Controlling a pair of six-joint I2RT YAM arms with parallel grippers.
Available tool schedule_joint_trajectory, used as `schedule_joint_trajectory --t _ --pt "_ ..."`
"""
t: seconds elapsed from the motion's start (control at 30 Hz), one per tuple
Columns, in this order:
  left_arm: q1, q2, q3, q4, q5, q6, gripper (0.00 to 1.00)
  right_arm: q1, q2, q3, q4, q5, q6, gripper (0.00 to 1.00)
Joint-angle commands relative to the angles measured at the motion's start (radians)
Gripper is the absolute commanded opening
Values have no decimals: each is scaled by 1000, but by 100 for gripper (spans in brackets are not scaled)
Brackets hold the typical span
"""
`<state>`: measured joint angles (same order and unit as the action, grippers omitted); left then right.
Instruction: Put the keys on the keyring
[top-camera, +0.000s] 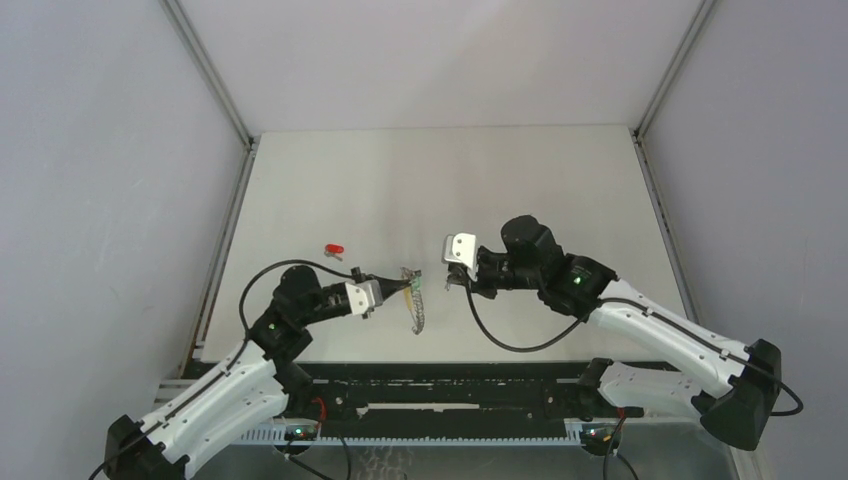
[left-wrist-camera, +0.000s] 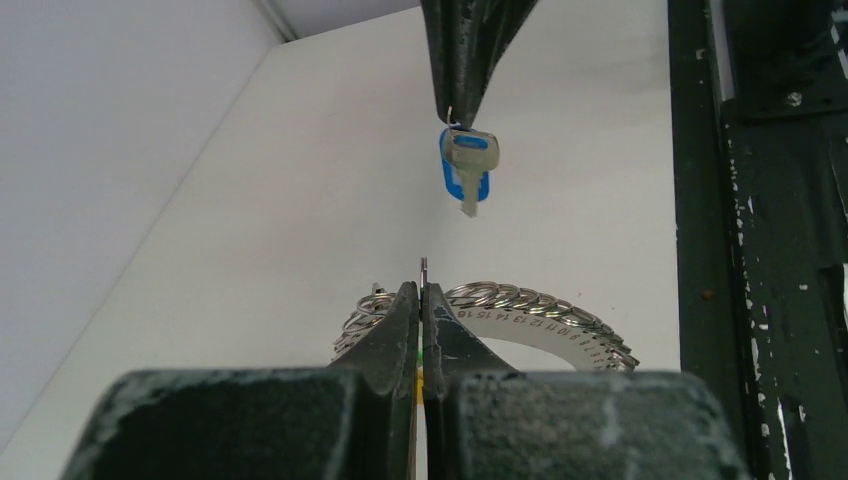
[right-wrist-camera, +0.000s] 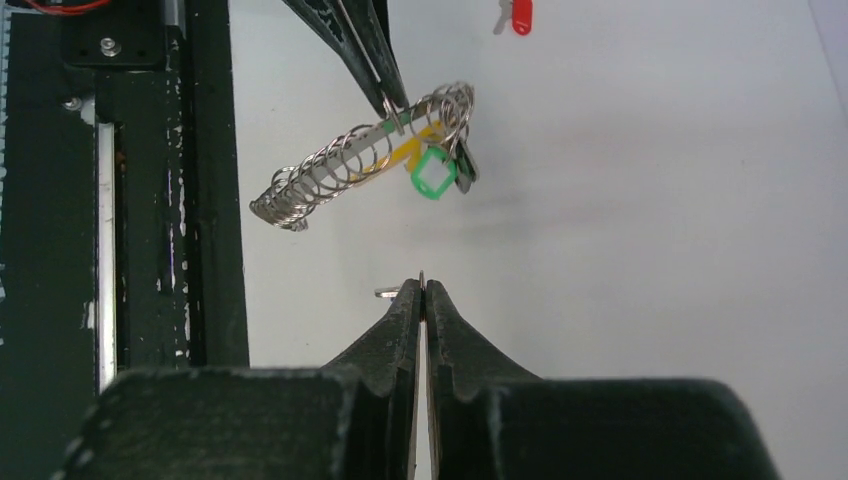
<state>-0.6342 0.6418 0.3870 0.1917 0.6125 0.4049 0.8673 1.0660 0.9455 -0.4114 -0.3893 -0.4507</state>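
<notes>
Nearest the viewer, a black rail (top-camera: 450, 390) runs along the front edge of a white counter (top-camera: 540, 190), with the two arm bases bolted at either end.

The left arm reaches forward and inward. Its left end effector (left-wrist-camera: 421, 296) is closed, the two dark fingertips pressed together on the keyring (right-wrist-camera: 365, 150) and holding it up off the counter. The keyring hangs as a tilted bundle: a row of silver loops strung along a pale strip, with a yellow tab (right-wrist-camera: 408, 150) and a green tab (right-wrist-camera: 432, 180) clustered at the pinched end.

Just beside it, to the right, the right arm bends in from its side. The right end effector (right-wrist-camera: 424, 298) is also closed. From its tips the blue key (left-wrist-camera: 467, 165) dangles, head up and silver blade pointing down, in the air. The blue key and the keyring are near each other but apart, with a gap of bare counter showing between them.

Farther back and to the left, the red key (top-camera: 334, 247) lies flat on the counter by itself, well apart from both end effectors.
</notes>
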Motion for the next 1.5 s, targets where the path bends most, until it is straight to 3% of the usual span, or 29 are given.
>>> schedule_joint_trajectory --t 0.0,0.57,0.8,1.03,1.47 --pt "-38 6 50 25 54 83 0 28 -28 32 5 -33 -99 0" --pt "-174 73 105 -16 -110 259 0 127 52 133 -110 92 -274 0" --pt "-186 56 90 21 -116 252 0 194 96 133 -112 153 -297 0" --pt "-186 56 81 46 -99 218 0 275 107 80 -28 371 -339 0" --pt "-187 80 79 71 -132 168 0 322 52 3 82 450 -379 0"
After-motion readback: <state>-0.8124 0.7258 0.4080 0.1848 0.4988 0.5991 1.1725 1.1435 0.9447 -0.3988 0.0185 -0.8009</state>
